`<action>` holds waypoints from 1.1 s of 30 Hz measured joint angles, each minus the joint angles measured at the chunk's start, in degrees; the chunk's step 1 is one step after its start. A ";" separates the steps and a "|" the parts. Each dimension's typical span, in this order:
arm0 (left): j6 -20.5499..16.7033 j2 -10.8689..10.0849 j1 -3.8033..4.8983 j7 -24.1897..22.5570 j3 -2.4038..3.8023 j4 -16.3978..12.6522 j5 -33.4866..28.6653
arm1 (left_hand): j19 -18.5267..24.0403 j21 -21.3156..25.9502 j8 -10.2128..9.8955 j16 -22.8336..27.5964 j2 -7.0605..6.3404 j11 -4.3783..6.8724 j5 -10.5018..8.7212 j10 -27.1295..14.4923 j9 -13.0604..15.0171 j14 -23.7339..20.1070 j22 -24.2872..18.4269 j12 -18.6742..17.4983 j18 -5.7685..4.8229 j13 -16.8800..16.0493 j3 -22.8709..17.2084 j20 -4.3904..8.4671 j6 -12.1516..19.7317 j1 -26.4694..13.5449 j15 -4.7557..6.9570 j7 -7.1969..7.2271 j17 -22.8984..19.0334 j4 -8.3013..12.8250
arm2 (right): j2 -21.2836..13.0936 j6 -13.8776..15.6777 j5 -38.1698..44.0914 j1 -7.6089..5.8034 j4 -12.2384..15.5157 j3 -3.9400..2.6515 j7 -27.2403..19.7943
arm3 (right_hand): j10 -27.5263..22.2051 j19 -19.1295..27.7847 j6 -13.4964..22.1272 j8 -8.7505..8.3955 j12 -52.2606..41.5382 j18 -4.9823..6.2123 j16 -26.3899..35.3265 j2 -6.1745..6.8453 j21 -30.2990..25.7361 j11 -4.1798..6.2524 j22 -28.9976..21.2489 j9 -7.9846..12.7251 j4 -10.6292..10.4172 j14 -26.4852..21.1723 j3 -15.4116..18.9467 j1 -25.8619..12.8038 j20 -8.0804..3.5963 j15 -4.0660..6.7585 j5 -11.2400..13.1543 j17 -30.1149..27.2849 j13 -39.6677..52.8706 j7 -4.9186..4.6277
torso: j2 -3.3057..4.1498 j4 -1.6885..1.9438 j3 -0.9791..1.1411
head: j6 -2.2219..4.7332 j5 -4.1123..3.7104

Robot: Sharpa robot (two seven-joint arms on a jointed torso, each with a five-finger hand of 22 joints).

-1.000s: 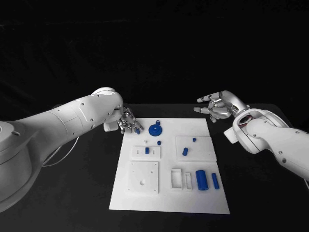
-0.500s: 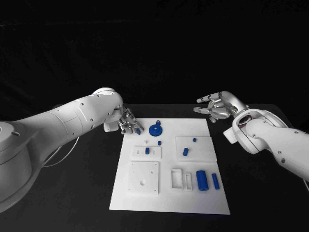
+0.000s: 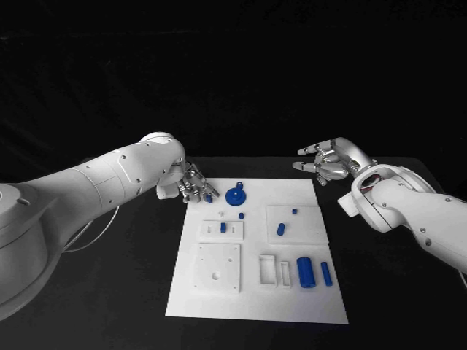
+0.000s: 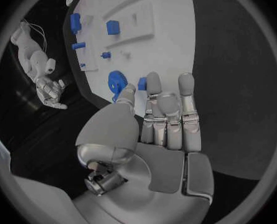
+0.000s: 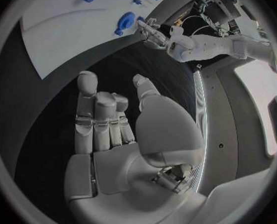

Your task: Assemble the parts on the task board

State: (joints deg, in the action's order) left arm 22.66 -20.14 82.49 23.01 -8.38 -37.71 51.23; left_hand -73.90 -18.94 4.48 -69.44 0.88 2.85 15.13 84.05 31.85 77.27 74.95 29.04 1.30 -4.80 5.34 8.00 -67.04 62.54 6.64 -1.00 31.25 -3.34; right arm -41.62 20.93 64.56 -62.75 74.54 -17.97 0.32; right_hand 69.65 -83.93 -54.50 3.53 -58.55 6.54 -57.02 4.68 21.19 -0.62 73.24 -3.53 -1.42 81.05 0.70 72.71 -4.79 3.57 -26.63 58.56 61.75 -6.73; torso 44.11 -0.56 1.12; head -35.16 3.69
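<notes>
Task board [image 3: 257, 292] is lying mid-table as the left hand [image 3: 195, 185] is poised at a small blue part [image 3: 207, 197] at its far corner beside the blue disc [image 3: 235, 196]; a loose pinch could be dropping it. The right hand [image 3: 326, 163] is hovering apart, fingers spread, holding nothing.

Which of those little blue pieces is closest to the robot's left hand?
The small blue piece at the board's far left corner, right at the left hand's fingertips. The round blue disc sits just beyond it; the others lie farther down the board.
</notes>
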 measured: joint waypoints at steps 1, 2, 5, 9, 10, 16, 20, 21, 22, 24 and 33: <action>0.04 -0.02 0.00 0.01 0.00 -0.02 -0.01 | 0.00 0.00 0.00 0.00 -0.12 0.00 0.00 0.00 0.01 0.00 0.00 0.00 0.00 0.00 -0.09 0.00 0.00 -0.12 0.00 0.00 0.00 -0.09 | 0.01 0.00 0.00 0.00 -0.01 0.00 0.00 | 0.00 0.00 0.00 0.00 0.00 0.00 0.00 0.00 0.00 0.00 0.00 0.00 0.00 0.00 0.00 0.00 0.00 0.00 0.00 0.00 0.00 0.00 | 0.00 0.00 0.01 | 0.00 -0.01; 0.09 -0.05 0.00 0.02 0.00 -0.04 -0.02 | 0.00 0.00 0.00 0.00 -0.12 0.00 0.00 0.00 0.03 0.00 0.00 0.03 0.00 0.00 -0.10 0.00 0.00 -0.12 0.00 0.00 0.00 -0.10 | 0.01 -0.01 0.00 0.00 -0.03 0.00 0.00 | 0.00 0.00 0.00 0.00 0.00 0.00 0.00 0.00 0.00 0.00 0.00 0.00 0.00 0.00 0.00 0.00 0.00 0.00 0.00 0.00 0.00 0.00 | 0.01 0.00 0.01 | -0.02 -0.02; 0.19 -0.11 0.00 0.06 0.01 -0.07 -0.06 | 0.00 0.00 0.01 0.00 -0.12 0.00 0.00 0.00 0.11 0.00 0.00 0.25 0.00 -0.05 -0.10 0.00 -0.01 -0.12 0.00 0.01 0.00 -0.11 | 0.02 -0.01 0.00 0.00 -0.05 0.00 0.00 | 0.00 0.00 0.00 0.00 0.00 0.00 0.00 0.00 0.00 0.00 0.00 0.00 0.00 0.00 0.00 0.00 0.00 0.00 0.00 0.00 0.00 0.00 | 0.01 0.01 0.01 | -0.07 -0.05; 0.34 -0.18 0.00 0.11 0.01 -0.10 -0.08 | 0.00 0.00 0.01 -0.23 -0.12 0.00 0.00 0.00 0.16 0.00 -0.01 0.25 0.00 -0.05 -0.10 0.00 -0.29 -0.12 0.00 -0.12 0.00 -0.10 | 0.02 -0.03 0.00 0.00 -0.07 0.00 0.00 | 0.00 0.00 0.00 0.00 0.00 0.00 0.00 0.00 0.23 0.00 0.00 0.00 0.00 0.00 0.00 0.00 0.00 0.00 0.00 0.09 0.00 0.00 | 0.03 0.01 0.01 | -0.09 -0.08; 0.38 -0.19 0.00 0.12 0.01 -0.11 -0.08 | 0.00 0.00 0.01 -0.23 -0.12 0.00 0.00 0.00 0.15 0.00 -0.01 0.25 0.00 -0.05 -0.10 0.00 -0.29 -0.12 0.00 -0.12 0.00 -0.10 | 0.02 -0.03 0.00 0.00 -0.07 0.00 0.00 | 0.00 0.00 0.00 0.00 0.00 0.00 0.00 0.00 0.23 0.00 0.00 0.00 0.00 0.00 0.00 0.00 0.00 0.00 0.00 0.09 0.00 0.00 | 0.03 0.02 0.01 | -0.09 -0.08; 0.64 -0.28 0.00 0.21 0.01 -0.19 -0.11 | 0.00 -0.22 0.03 -0.23 0.45 0.00 0.38 0.00 0.03 0.00 -0.01 0.47 0.00 -0.05 -0.11 0.00 -0.30 0.45 0.00 -0.12 0.00 0.54 | 0.02 -0.06 0.00 0.00 -0.11 0.00 0.01 | 0.00 0.00 0.00 0.00 0.00 0.00 0.00 0.00 0.23 0.00 0.00 0.00 0.00 0.00 0.00 0.00 0.00 0.00 0.00 0.08 0.00 0.00 | 0.03 0.04 0.01 | -0.14 -0.09; 0.78 -0.38 0.00 0.25 0.02 -0.27 -0.16 | 0.00 -0.22 0.13 -0.23 1.39 0.00 2.44 0.00 -0.08 0.00 -0.01 0.47 0.00 -0.04 -0.18 0.00 -0.51 1.40 0.00 0.09 0.01 1.63 | 0.02 -0.09 0.00 0.00 -0.15 0.00 0.02 | 0.00 0.00 0.00 0.00 0.00 0.00 0.00 0.00 0.46 0.00 -0.03 0.00 0.00 0.00 0.00 0.00 0.00 0.00 0.00 0.13 0.00 0.00 | 0.05 0.04 0.01 | -0.16 -0.06; 0.82 -0.42 0.00 0.26 0.02 -0.30 -0.20 | 0.00 -0.22 0.13 -0.23 1.81 0.00 4.20 0.00 0.03 0.00 -0.02 0.47 0.00 -0.04 -0.32 0.00 -0.51 1.81 0.00 0.09 0.01 2.08 | 0.02 -0.10 0.00 0.00 -0.16 0.00 0.02 | 0.00 0.00 0.00 0.00 -0.18 0.00 0.00 0.00 0.69 0.00 -0.03 0.00 0.00 0.00 0.00 0.00 0.00 0.00 0.00 0.19 0.01 0.00 | 0.05 0.04 0.01 | -0.19 -0.05; 0.87 -0.47 0.00 0.28 0.02 -0.34 -0.29 | 0.00 -0.22 0.13 -0.22 2.07 0.00 5.23 0.00 0.16 0.00 -0.02 0.47 0.00 -0.04 -0.46 0.00 -0.51 2.07 0.00 0.10 0.01 2.38 | 0.02 -0.11 0.00 0.00 -0.18 0.00 0.02 | 0.00 0.00 0.00 0.00 -0.26 0.00 0.00 0.00 0.69 0.00 -0.03 0.00 0.00 0.00 0.00 0.00 0.00 0.00 0.00 0.19 0.03 0.00 | 0.05 0.04 0.00 | -0.20 -0.04; 0.95 -0.56 0.00 0.30 0.02 -0.40 -0.43 | 0.00 -0.22 0.13 -0.22 2.52 0.00 7.19 0.00 0.49 0.00 -0.02 0.47 0.00 -0.04 -0.76 0.00 -0.51 2.52 0.00 0.10 0.01 3.05 | 0.01 -0.13 0.00 0.00 -0.20 0.00 0.03 | 0.00 0.00 0.00 0.00 -0.26 0.00 0.00 0.00 0.69 0.00 -0.03 0.00 0.00 0.00 0.00 0.00 0.00 0.00 0.00 0.20 0.05 0.00 | 0.06 0.05 0.00 | -0.20 -0.03; 1.19 -0.96 -0.03 0.41 0.04 -0.65 -1.43 | 0.00 -0.44 0.80 -0.22 3.62 0.00 13.69 0.00 4.35 -0.21 -0.02 0.23 0.00 0.01 -2.68 0.00 0.13 3.12 0.21 0.70 0.01 6.19 | 0.04 -0.20 0.00 0.00 -0.36 0.00 0.05 | 0.00 0.00 0.00 0.00 -0.26 0.00 0.00 0.00 0.69 0.00 -0.03 0.00 0.00 0.00 0.00 0.00 0.00 0.00 0.00 0.19 0.05 0.00 | 0.07 0.07 -0.01 | -0.34 -0.07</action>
State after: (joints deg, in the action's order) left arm 23.85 -21.10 82.46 23.42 -8.34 -38.35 49.80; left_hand -73.91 -19.39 5.28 -69.67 4.49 2.85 28.82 84.04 36.20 77.06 74.92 29.26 1.31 -4.79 2.65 7.99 -66.91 65.65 6.85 -0.29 31.26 2.85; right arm -41.58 20.73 64.56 -62.74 74.19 -17.98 0.37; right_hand 69.65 -83.92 -54.50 3.54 -58.81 6.54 -57.02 4.68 21.88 -0.62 73.21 -3.53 -1.42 81.05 0.69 72.71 -4.79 3.57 -26.63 58.75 61.80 -6.73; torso 44.18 -0.49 1.12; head -35.50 3.61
